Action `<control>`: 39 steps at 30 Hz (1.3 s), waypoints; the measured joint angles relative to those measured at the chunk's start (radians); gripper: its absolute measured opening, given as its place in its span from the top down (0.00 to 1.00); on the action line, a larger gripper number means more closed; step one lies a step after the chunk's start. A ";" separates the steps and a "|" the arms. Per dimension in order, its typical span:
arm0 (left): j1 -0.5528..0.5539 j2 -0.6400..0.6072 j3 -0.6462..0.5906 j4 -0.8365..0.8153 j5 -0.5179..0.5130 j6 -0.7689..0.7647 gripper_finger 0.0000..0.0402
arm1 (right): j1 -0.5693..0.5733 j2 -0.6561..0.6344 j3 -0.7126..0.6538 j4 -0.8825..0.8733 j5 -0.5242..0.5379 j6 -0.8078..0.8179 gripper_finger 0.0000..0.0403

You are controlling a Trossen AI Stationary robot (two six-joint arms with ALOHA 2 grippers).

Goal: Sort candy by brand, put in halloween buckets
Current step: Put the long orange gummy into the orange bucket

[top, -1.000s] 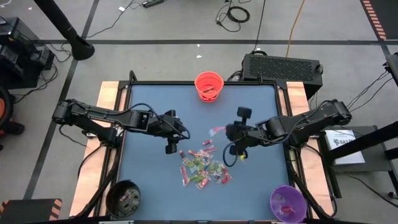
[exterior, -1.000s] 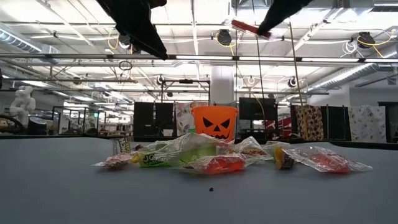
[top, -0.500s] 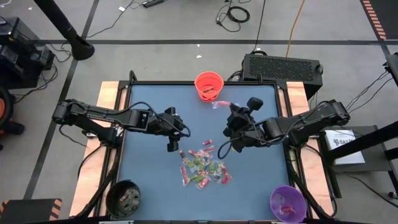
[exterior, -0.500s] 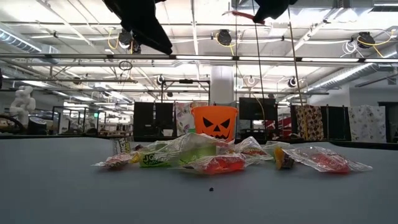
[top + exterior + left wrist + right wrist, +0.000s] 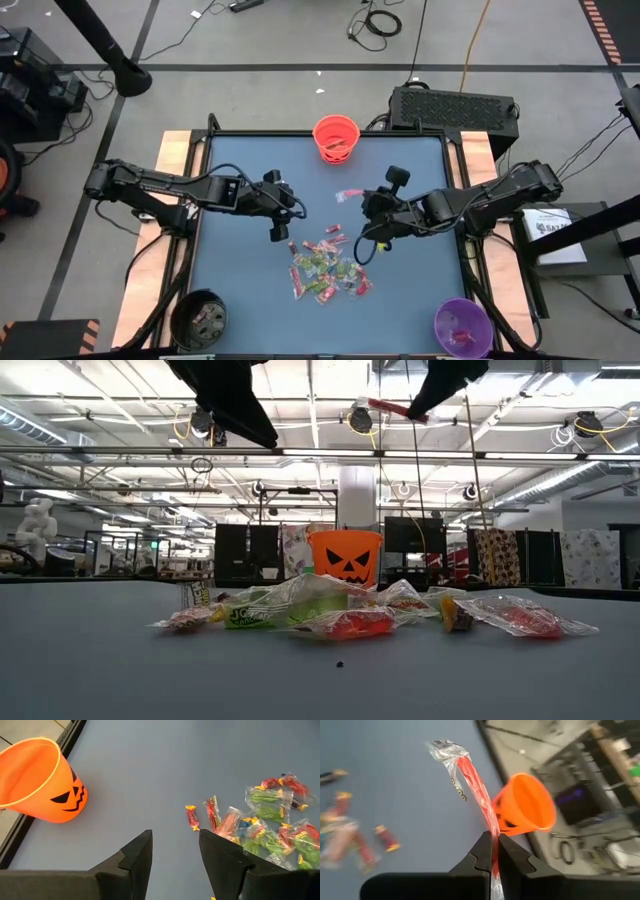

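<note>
While your left gripper (image 5: 277, 224) hangs unclenched and empty above the table (image 5: 230, 280), left of the candy pile (image 5: 328, 268), the black bucket (image 5: 198, 318) sits at the near left corner with a few sweets inside. Your orange bucket (image 5: 336, 137) stands at the far edge, mid-table. Right of the pile, your right gripper (image 5: 492, 851) is raised and clenched on a red candy (image 5: 475, 790), which points to the left. Your purple bucket (image 5: 462, 326) sits at the near right corner, holding some candy.
</note>
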 joint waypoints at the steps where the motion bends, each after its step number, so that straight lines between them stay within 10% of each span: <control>1: 0.000 0.000 0.000 0.000 0.000 0.000 0.58 | 0.000 0.000 0.000 0.001 -0.011 0.000 0.97; 28: -0.007 0.000 0.000 0.003 -0.022 -0.026 0.58 | 0.032 -0.153 -0.106 -0.018 0.110 0.408 0.97; 39: -0.007 0.000 0.000 0.031 -0.020 -0.022 0.58 | 0.024 -0.304 -0.688 1.007 0.182 0.327 0.97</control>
